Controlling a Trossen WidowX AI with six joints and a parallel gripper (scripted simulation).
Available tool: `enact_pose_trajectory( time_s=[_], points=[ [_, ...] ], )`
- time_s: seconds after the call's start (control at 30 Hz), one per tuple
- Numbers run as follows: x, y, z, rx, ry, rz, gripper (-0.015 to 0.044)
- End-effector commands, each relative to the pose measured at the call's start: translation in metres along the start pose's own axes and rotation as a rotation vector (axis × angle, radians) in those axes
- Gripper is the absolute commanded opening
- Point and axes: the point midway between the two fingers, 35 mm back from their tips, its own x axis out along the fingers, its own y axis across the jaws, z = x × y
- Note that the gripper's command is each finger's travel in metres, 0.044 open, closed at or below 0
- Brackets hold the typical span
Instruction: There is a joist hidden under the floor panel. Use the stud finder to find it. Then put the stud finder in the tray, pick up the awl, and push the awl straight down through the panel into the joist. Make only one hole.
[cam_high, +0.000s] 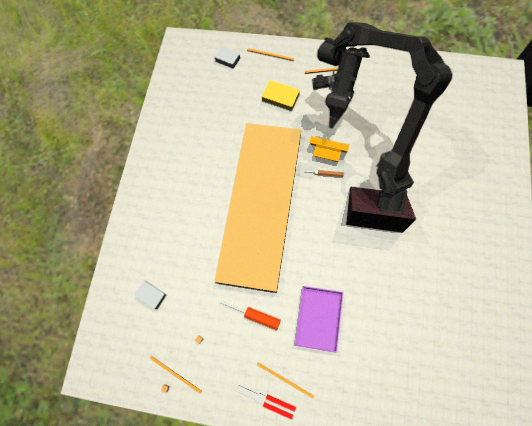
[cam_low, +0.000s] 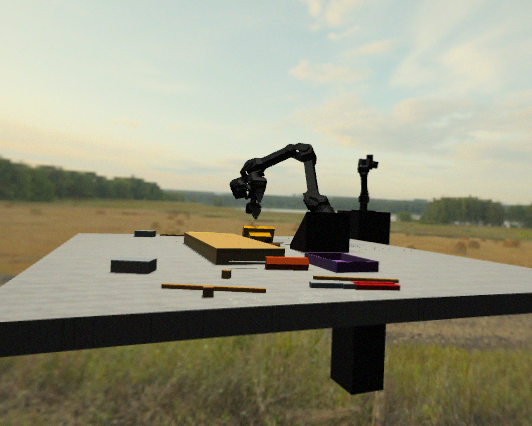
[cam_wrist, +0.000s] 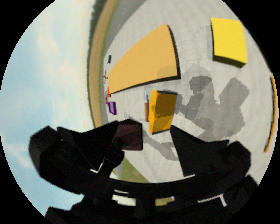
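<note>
The orange-yellow stud finder (cam_high: 327, 149) (cam_low: 258, 233) (cam_wrist: 162, 113) sits on the table beside the far right end of the flat orange floor panel (cam_high: 257, 207) (cam_low: 230, 244) (cam_wrist: 145, 60). My gripper (cam_high: 331, 126) (cam_low: 255, 217) (cam_wrist: 144, 125) is open and empty, raised above the table just behind the stud finder, not touching it. The awl (cam_high: 331, 174) (cam_wrist: 146, 111), with a brown handle and thin metal tip, lies just in front of the stud finder, tip toward the panel. The purple tray (cam_high: 319, 320) (cam_low: 360, 266) (cam_wrist: 112, 107) is empty. The joist is hidden.
A yellow block (cam_high: 281, 94) (cam_wrist: 229, 42) lies behind the panel. A red-handled screwdriver (cam_high: 262, 318) (cam_low: 286, 263) lies between panel and tray. Red-handled pliers (cam_high: 279, 406) (cam_low: 375, 285), grey blocks (cam_high: 227, 57) (cam_high: 150, 295), orange sticks (cam_high: 270, 54) (cam_high: 285, 380) and small cubes (cam_high: 199, 339) lie farther out.
</note>
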Motion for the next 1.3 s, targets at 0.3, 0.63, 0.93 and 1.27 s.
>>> enact_pose_trajectory(
  time_s=[0.3,0.63,0.93,1.27],
  points=[
    [0.049,0.006,-0.005,0.568,0.073,-0.325,0.044],
    [0.085,0.018,-0.006,1.168,-0.328,-0.674,0.044],
    [0.093,0.025,-0.007,1.402,-0.654,-0.698,0.044],
    [0.093,0.025,-0.007,1.402,-0.654,-0.698,0.044]
  ],
)
